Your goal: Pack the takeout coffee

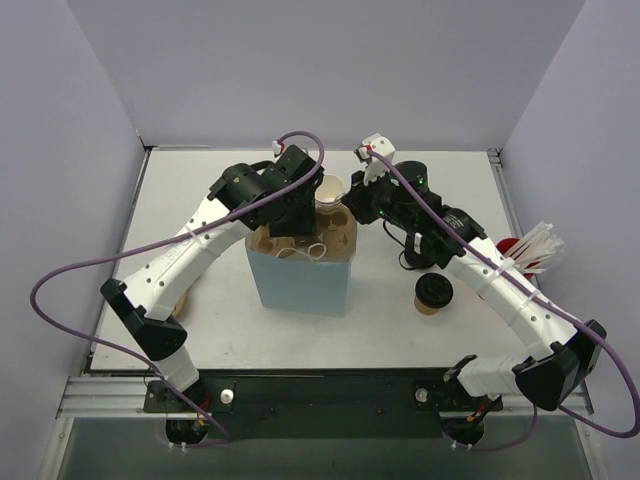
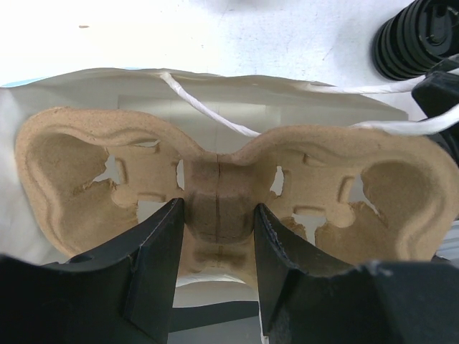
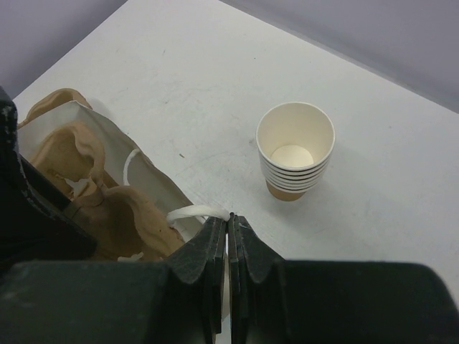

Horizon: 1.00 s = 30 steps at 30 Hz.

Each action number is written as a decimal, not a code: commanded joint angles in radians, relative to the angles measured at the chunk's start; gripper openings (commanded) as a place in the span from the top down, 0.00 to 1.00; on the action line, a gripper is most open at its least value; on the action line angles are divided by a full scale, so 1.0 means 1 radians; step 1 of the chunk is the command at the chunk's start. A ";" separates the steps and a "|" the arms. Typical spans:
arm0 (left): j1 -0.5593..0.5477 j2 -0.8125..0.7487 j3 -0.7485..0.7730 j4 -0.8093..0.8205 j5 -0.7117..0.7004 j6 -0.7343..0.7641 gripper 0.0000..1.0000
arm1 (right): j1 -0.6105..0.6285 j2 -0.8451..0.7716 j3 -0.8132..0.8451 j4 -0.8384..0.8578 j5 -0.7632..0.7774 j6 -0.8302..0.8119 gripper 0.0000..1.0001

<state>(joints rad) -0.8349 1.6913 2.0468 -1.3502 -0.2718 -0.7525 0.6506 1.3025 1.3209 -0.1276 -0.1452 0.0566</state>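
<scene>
overhead view of a white worktop [image 1: 400,345] with a pale blue paper bag [image 1: 300,285] standing open at its centre and a tan pulp cup carrier [image 2: 217,175] sitting in its mouth. the left jaws are closed part-way on the carrier's narrow middle ridge, one finger against each side. the right jaws are pinched almost fully shut on the bag's white cord handle [image 3: 197,213] at the bag's far right corner. the takeout coffee [image 1: 432,293], a tan cup under a black lid, stands upright on the worktop to the right of the bag, apart from it and just beside the right forearm; nothing holds it. from the right jaws it lies toward the near edge and a little to the right, its long axis vertical and its lid facing up. the right arm is plainly nearer, so it looks the likelier one to fetch the cup, once it lets go of the handle. a stack of lidless cups [image 3: 295,150] stands just beyond the bag.
</scene>
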 commanded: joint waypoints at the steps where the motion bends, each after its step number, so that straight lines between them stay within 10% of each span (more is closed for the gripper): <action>1: -0.015 0.018 0.050 -0.210 -0.044 0.019 0.66 | 0.017 -0.023 0.015 0.014 0.004 0.019 1.00; 30: -0.030 0.019 -0.017 -0.228 -0.110 0.036 0.70 | 0.009 0.006 0.070 -0.098 0.111 0.032 1.00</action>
<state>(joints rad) -0.8635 1.7153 2.0346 -1.3525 -0.3344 -0.7353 0.6621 1.3205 1.3582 -0.2153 -0.0521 0.0975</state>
